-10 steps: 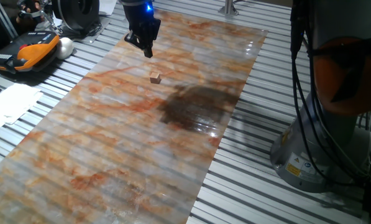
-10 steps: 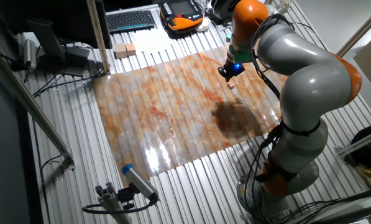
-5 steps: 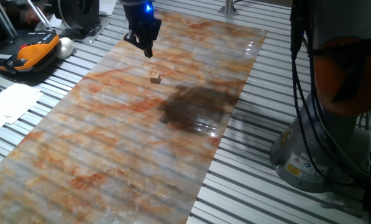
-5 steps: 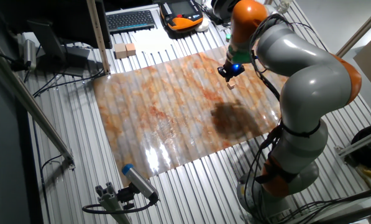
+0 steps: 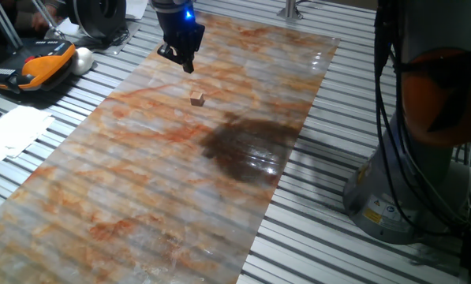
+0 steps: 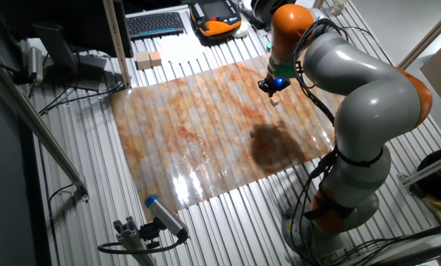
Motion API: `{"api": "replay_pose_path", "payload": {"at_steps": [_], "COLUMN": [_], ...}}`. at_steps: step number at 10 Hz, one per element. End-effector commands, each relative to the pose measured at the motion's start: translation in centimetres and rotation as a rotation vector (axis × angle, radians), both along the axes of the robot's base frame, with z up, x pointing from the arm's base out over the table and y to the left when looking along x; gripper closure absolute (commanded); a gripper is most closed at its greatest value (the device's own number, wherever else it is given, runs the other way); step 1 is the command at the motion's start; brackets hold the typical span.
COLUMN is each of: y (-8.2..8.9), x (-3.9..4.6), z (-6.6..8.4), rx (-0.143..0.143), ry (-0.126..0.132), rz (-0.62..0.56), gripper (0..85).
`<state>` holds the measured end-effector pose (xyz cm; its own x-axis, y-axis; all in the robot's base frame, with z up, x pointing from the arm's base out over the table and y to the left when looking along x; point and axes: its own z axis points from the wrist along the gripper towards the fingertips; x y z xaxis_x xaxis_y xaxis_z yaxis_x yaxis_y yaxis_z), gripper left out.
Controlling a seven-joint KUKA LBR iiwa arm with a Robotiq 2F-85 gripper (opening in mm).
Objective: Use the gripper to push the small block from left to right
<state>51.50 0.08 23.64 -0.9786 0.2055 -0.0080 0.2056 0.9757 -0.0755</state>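
Observation:
The small block (image 5: pixel 197 98) is a tiny light-tan wooden cube lying on the marbled orange-grey mat (image 5: pixel 156 181). In the other fixed view it shows just beyond the gripper's tip (image 6: pixel 275 101). My gripper (image 5: pixel 187 66) hangs above the mat, a short way behind the block and apart from it. Its fingers are together and hold nothing. It also shows in the other fixed view (image 6: pixel 269 91), with a blue light lit on its body.
An orange and black handheld device (image 5: pixel 31 68) and white papers (image 5: pixel 13 130) lie left of the mat. The robot's grey base (image 5: pixel 413 189) stands at the right. Two wooden blocks (image 6: pixel 149 60) and a keyboard (image 6: pixel 156 24) lie beyond the mat.
The gripper has stayed in the same place in both views. The block has not moved.

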Motion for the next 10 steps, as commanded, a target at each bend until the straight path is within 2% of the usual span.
{"api": "replay_pose_path", "payload": {"at_steps": [1,2,3,4,6,8,9,10], "y": [0.0,0.0,0.0,0.0,0.0,0.0,-0.5,-2.1], "x": [0.0,0.0,0.0,0.0,0.0,0.0,0.15,0.83], "z": [0.0,0.0,0.0,0.0,0.0,0.0,-0.2,-0.9], "rx": [0.021,0.042,0.001,-0.012,-0.002,0.024,0.028,0.046], "ry": [-0.009,-0.005,-0.02,-0.024,-0.014,-0.007,-0.015,-0.018], "rz": [0.007,0.001,-0.001,0.0,0.04,0.093,0.108,0.124], "gripper": [85.0,85.0,85.0,85.0,85.0,85.0,85.0,85.0]}}
